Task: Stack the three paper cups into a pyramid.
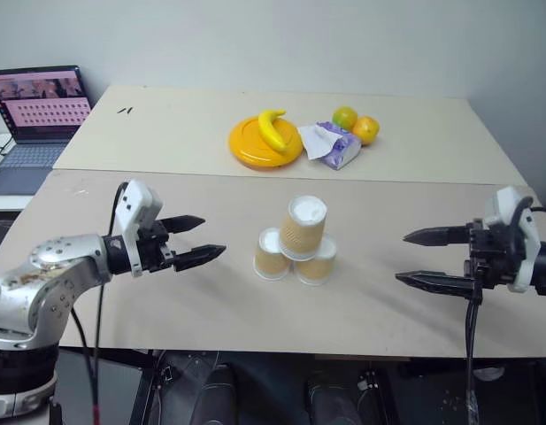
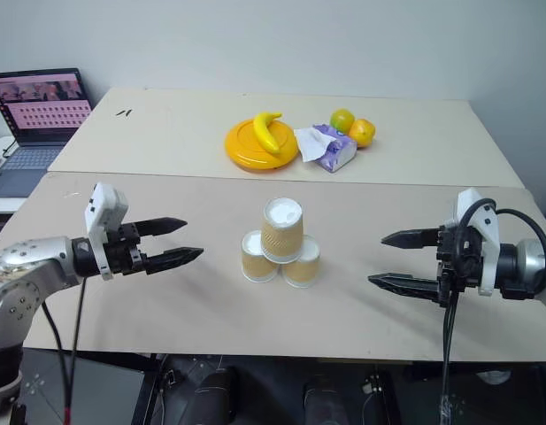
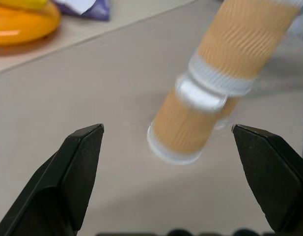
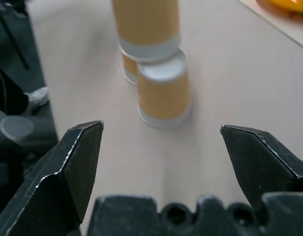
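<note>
The pyramid (image 1: 296,242) stands at the centre of the frame on the near table (image 1: 219,305): two paper cups upside down side by side, the third upside down on top. The left gripper (image 1: 194,241) at centre left and the right gripper (image 1: 420,258) at centre right both hover with fingers wide, empty, well apart from the cups

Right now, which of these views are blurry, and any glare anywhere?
Left wrist view: the cups are smeared with blur. Right wrist view: the pyramid looks soft, the pincer tips sharper. Eye views: crisp, soft shadows, a mild sheen on the yellow plate.
</note>
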Available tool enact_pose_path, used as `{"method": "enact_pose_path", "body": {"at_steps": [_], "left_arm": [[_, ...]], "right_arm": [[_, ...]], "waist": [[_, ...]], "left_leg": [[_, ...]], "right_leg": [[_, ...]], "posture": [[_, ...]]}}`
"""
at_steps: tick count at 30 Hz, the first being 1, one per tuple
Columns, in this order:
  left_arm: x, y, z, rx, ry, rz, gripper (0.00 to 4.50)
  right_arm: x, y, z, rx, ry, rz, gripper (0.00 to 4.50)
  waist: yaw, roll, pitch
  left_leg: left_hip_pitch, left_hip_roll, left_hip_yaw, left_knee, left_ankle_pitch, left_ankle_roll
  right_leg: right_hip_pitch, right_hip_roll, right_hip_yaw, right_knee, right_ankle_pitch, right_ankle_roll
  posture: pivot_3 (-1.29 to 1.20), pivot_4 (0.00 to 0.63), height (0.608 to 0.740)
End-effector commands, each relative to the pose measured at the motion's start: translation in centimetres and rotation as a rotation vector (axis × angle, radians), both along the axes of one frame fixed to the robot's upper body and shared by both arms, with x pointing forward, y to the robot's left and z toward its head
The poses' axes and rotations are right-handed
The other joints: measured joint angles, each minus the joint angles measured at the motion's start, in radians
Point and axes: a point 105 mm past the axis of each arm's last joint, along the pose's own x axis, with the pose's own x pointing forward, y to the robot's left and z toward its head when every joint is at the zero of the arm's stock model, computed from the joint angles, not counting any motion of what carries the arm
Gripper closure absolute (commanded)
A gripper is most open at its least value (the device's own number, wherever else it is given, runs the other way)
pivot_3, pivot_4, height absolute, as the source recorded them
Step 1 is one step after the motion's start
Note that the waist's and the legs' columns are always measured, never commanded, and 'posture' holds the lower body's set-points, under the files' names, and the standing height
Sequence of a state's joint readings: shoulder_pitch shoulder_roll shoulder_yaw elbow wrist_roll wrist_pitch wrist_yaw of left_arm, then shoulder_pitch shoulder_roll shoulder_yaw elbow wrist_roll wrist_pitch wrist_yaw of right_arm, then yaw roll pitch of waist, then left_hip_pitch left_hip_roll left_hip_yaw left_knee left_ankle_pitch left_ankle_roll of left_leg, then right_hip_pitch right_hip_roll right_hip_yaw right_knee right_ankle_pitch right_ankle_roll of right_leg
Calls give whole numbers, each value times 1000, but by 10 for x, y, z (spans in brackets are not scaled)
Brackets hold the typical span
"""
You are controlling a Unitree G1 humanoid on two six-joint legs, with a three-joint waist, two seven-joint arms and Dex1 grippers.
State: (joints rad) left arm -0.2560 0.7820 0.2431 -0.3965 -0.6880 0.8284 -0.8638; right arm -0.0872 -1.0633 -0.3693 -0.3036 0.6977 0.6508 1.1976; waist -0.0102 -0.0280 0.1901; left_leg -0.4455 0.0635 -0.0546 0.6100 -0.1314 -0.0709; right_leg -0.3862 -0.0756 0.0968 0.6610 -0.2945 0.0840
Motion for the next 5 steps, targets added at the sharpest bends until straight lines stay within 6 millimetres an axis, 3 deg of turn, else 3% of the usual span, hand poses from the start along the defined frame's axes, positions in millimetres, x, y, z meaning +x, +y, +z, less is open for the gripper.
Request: {"method": "enact_pose_path", "body": {"at_steps": [1,5], "left_arm": [[2,-6,9,37,-141,17,15],[12,-14,9,18,-191,53,15]], "right_arm": [[4,-9,7,1,-101,-34,0],[11,-9,2,21,-129,-61,0]], "waist": [[-1,0,0],[-4,0,-1]], "left_leg": [[0,0,0,0,0,0],[0,0,1,0,0,0]], "right_leg": [[0,0,0,0,0,0],[1,0,1,-1,0,0]], "posture": [[0,150,732],[0,150,732]]}}
